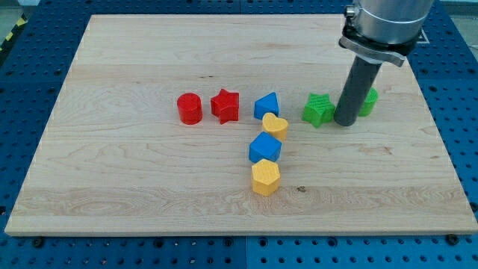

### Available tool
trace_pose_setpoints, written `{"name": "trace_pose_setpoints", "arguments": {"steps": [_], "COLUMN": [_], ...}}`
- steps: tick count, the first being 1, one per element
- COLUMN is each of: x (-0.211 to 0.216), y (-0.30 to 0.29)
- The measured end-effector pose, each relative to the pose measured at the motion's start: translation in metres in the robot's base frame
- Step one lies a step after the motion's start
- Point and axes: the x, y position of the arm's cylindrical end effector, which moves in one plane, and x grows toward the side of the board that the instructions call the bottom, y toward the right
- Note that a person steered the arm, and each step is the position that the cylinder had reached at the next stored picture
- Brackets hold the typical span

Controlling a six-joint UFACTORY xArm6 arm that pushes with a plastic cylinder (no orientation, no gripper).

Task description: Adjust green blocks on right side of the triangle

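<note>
A blue triangle block point(267, 104) lies near the board's middle. To its right lies a green star block point(318, 110). A second green block point(368, 101) lies further right, partly hidden behind my rod; its shape is unclear. My tip point(345, 122) rests on the board between the two green blocks, close to both. The rod rises to the view's top right.
A red cylinder point(190, 108) and a red star point(225, 105) lie left of the triangle. Below the triangle, a yellow heart point(275, 125), a blue cube point(264, 148) and a yellow hexagon-like block point(265, 178) form a column. The wooden board point(112, 187) sits on a blue perforated table.
</note>
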Motion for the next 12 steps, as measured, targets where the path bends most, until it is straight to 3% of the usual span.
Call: {"name": "trace_pose_setpoints", "arguments": {"steps": [3,4,6,8,12], "x": [-0.002,0.012,0.022,-0.022,-0.042], "y": [-0.039,-0.022,0.072,0.128,0.054]}}
